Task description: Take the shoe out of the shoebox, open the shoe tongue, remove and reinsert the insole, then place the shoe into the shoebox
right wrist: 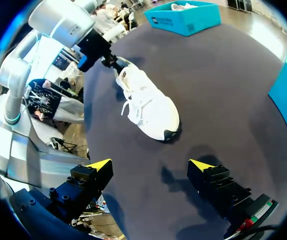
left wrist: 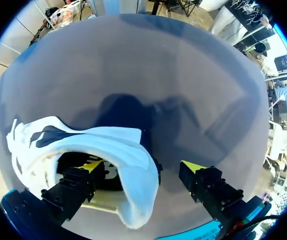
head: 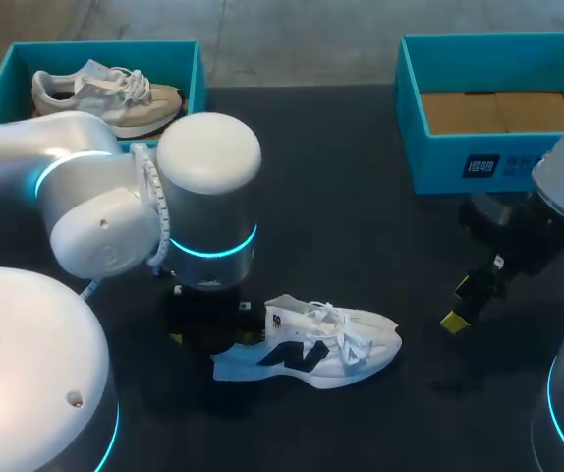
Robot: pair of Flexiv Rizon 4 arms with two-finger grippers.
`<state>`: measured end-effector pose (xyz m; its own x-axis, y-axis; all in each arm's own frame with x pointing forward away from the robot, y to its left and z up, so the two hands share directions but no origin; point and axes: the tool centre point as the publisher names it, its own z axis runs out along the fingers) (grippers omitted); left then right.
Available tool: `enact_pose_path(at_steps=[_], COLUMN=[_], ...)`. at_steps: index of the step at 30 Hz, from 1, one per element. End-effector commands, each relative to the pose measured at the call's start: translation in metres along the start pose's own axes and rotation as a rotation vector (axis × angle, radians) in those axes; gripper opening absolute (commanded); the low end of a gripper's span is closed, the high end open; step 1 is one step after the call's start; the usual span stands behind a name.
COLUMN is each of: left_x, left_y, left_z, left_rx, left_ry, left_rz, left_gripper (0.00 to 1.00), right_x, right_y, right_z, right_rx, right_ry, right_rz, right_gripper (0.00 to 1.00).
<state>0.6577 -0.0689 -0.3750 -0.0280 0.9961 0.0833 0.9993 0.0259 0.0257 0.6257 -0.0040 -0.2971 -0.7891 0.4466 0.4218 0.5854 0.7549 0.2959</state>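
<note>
White lace-up sneaker with dark blue side mark (head: 311,349): out of both boxes, sole down on the black tabletop (head: 361,226), near the front middle, toe toward the right side, laces loose over the tongue.

Left hand (left wrist: 142,170): at the sneaker's heel, mostly hidden under the silver left arm (head: 203,197) in the head view. Fingers apart. In the left wrist view, one yellow-tipped finger (left wrist: 91,167) down inside the shoe opening and the other outside, behind the heel, with a visible gap to the white heel wall. Heel collar between the two, not clamped. Cannot tell whether the inner finger touches the lining.

Right hand (head: 459,305): over bare tabletop to the right of the sneaker, well apart from it, fingers spread wide with nothing between them. From the right wrist view, sneaker ahead of this hand with the toe end nearer and the left hand at the far heel end.

Teal open cardboard shoebox at far right (head: 439,147): plain brown floor showing inside.

Second teal open shoebox at far left (head: 198,74): beige and cream sneaker (head: 105,93) lying inside, toe toward the right.

Both boxes along the tabletop's far edge, well apart from the white sneaker.
</note>
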Motion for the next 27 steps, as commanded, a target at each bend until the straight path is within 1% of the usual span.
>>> enact_pose_path(at_steps=[1,9,16,20,23,27], left_x=[0.014,0.019,0.023,0.024,0.025,0.027], left_y=[-0.003,-0.004,-0.010,-0.014,-0.014,-0.015], left_z=[-0.020,-0.048,-0.071,-0.081,-0.087,-0.094], left_rx=[-0.004,-0.003,0.005,0.008,0.028,0.075], left_ry=[-0.042,-0.121,-0.190,-0.204,-0.202,-0.187], left_rz=[-0.001,-0.014,-0.034,-0.051,-0.093,-0.153], left_gripper=[1.00,1.00,1.00,1.00,1.00,1.00], right_x=[0.001,0.001,0.001,0.001,0.001,0.001], right_y=[0.000,0.000,0.000,0.000,0.000,0.000], right_z=[0.001,0.001,0.001,0.001,0.001,0.001], right_rx=[0.001,0.001,0.001,0.001,0.001,0.001], right_ry=[-0.003,-0.003,-0.003,-0.003,-0.003,-0.003], right_rz=[0.000,0.000,0.000,0.000,0.000,0.000], right_gripper=[1.00,1.00,1.00,1.00,1.00,1.00])
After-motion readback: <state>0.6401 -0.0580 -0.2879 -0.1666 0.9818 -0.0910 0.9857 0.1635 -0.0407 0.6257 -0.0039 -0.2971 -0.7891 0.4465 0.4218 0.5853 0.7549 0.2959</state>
